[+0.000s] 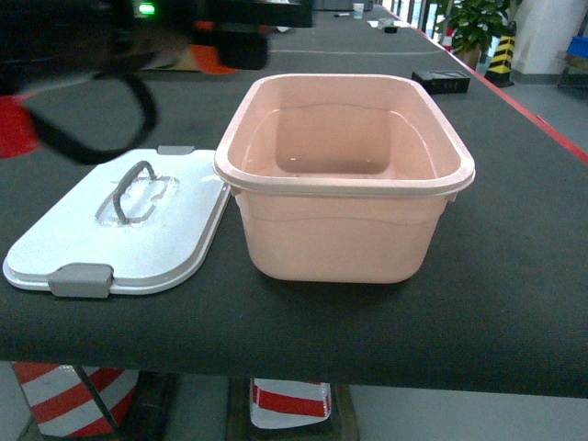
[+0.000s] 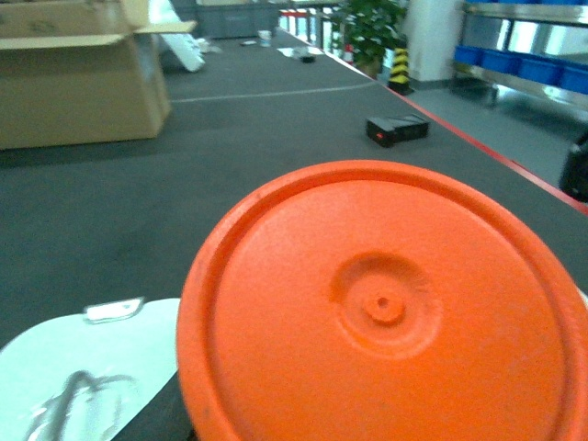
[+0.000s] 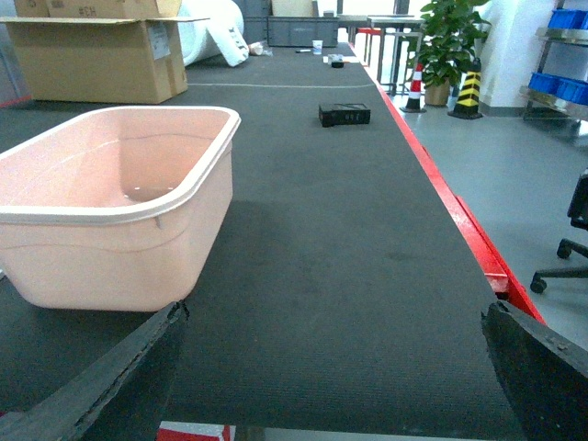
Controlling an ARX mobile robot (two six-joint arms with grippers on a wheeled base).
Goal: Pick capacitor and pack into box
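The box (image 1: 344, 234) is a pale peach-pink tub standing open and empty at the middle of the black table; it also fills the left of the right wrist view (image 3: 110, 230). Its white lid (image 1: 119, 239) with grey handle lies flat to its left. An orange capacitor (image 2: 386, 312) fills the left wrist view end-on, above the lid's edge, and hides the fingers. In the head view it is an orange blur (image 1: 216, 62) under my left gripper (image 1: 241, 44) at the top left, behind the box. My right gripper (image 3: 333, 317) stands open and empty right of the box.
A brown cardboard carton (image 3: 101, 55) stands far back on the left. A small black device (image 1: 441, 81) lies behind the box at the right. The table's red edge (image 3: 441, 184) runs along the right. Blue bins (image 2: 524, 64) and an office chair (image 3: 574, 239) stand beyond it.
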